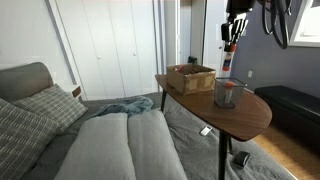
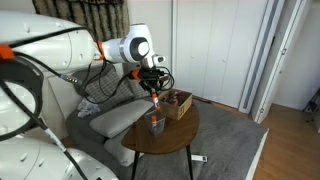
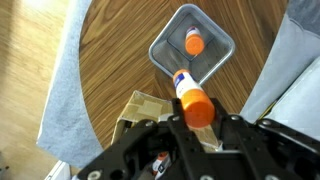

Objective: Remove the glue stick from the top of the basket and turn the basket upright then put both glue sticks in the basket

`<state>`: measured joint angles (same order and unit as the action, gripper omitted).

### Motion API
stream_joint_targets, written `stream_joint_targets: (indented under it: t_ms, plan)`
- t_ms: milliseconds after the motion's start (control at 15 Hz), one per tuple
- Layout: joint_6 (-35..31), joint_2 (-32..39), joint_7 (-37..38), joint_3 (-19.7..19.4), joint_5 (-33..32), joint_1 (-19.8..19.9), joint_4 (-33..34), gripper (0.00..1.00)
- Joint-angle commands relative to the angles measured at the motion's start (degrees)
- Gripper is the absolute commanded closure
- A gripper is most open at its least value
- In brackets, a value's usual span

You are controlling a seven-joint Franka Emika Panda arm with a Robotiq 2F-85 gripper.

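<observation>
The grey wire-mesh basket [image 1: 227, 93] stands upright on the round wooden table [image 1: 250, 115]. It also shows in an exterior view [image 2: 157, 124] and from above in the wrist view [image 3: 215, 52]. One red-orange glue stick [image 3: 193, 43] lies inside it. My gripper [image 1: 229, 47] hangs above the basket and is shut on the second glue stick [image 3: 193, 100], which it holds upright. This glue stick also shows in both exterior views [image 1: 227, 58] [image 2: 156, 103].
A brown cardboard box [image 1: 190, 77] sits on the table next to the basket; it also shows in an exterior view [image 2: 178, 104] and the wrist view [image 3: 140, 108]. A grey sofa with cushions [image 1: 40, 110] stands beside the table. A dark bench [image 1: 295, 105] is at the far side.
</observation>
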<state>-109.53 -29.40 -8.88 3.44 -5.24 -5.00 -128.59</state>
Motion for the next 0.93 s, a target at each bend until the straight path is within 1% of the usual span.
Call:
stream_joint_targets:
  t_ms: [0,467,867]
  plan:
    - [0.09,-0.41,1.31,-0.76,0.54,0.27,-2.08,0.92]
    - [-0.59,0.3,1.02,-1.42,0.61,0.3,-4.31,0.92]
    - [-1.26,0.98,1.03,-1.59,0.58,0.48,-4.79,0.92]
